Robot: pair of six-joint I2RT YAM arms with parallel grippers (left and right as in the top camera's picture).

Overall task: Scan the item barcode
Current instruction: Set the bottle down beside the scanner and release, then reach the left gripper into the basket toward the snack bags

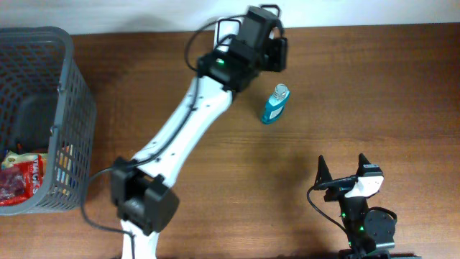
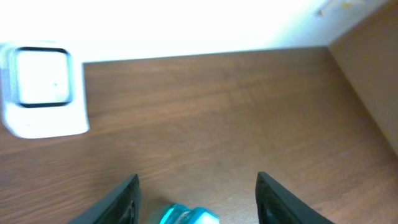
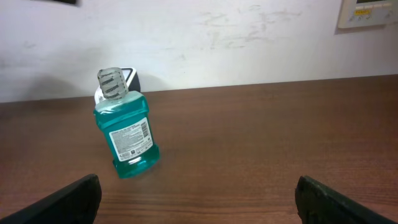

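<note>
A teal mouthwash bottle (image 1: 274, 104) with a clear cap and a white label stands on the brown table, leaning slightly. In the right wrist view the bottle (image 3: 126, 135) has its label facing the camera. My left gripper (image 1: 277, 52) hovers just behind the bottle, open. In its wrist view the bottle cap (image 2: 186, 216) shows at the bottom edge between the spread fingers (image 2: 124, 200), touching neither. My right gripper (image 1: 342, 170) is open near the front right, with nothing in it. A white scanner (image 2: 43, 90) sits by the back wall, partly hidden behind the bottle (image 3: 129, 76).
A grey plastic basket (image 1: 72, 93) stands at the left edge, with a red packet (image 1: 20, 180) and other items inside. The left arm (image 1: 187, 122) stretches diagonally across the middle of the table.
</note>
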